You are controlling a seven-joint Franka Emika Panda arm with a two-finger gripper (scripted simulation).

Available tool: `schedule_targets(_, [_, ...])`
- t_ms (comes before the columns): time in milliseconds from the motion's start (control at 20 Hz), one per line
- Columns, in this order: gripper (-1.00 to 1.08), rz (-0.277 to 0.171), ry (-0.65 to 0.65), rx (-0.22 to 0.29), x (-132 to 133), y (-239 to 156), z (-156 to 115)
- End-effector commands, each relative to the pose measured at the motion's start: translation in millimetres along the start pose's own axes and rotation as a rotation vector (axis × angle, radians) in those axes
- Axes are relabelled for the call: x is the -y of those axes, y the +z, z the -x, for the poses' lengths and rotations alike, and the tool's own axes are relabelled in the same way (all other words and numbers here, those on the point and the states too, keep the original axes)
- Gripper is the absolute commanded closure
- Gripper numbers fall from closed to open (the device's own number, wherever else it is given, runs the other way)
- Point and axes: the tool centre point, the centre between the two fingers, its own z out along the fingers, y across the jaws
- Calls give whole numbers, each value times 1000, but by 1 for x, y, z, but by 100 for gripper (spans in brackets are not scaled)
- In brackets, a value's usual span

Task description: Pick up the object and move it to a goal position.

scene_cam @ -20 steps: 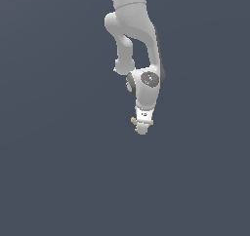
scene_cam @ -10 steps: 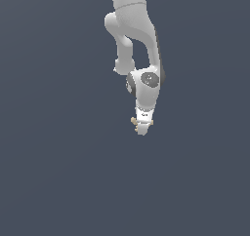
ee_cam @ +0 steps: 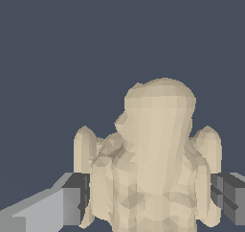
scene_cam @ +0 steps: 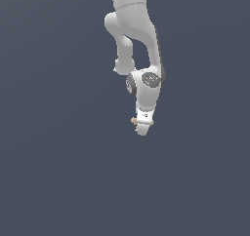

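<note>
The object is a beige, lumpy, knobbly item that fills much of the wrist view, sitting between my two dark finger pads. The pads press against its sides, so my gripper is shut on it. In the exterior view the white arm hangs down from above, and its gripper points downward at mid-frame. Only small tan bits of the object stick out beside the white fingers there; the rest is hidden by the hand.
A flat, plain dark blue-grey surface fills the background in both views. No other objects or edges show.
The arm and the held object have barely shifted; the gripper stays shut on the object throughout.
</note>
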Motion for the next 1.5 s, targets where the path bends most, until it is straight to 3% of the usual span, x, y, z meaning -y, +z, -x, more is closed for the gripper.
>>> schedule_targets(0, [108,4,-2,-4,-5,-2,-7])
schedule_targets(1450, [108,-4,0,-4,-115,-30,-129])
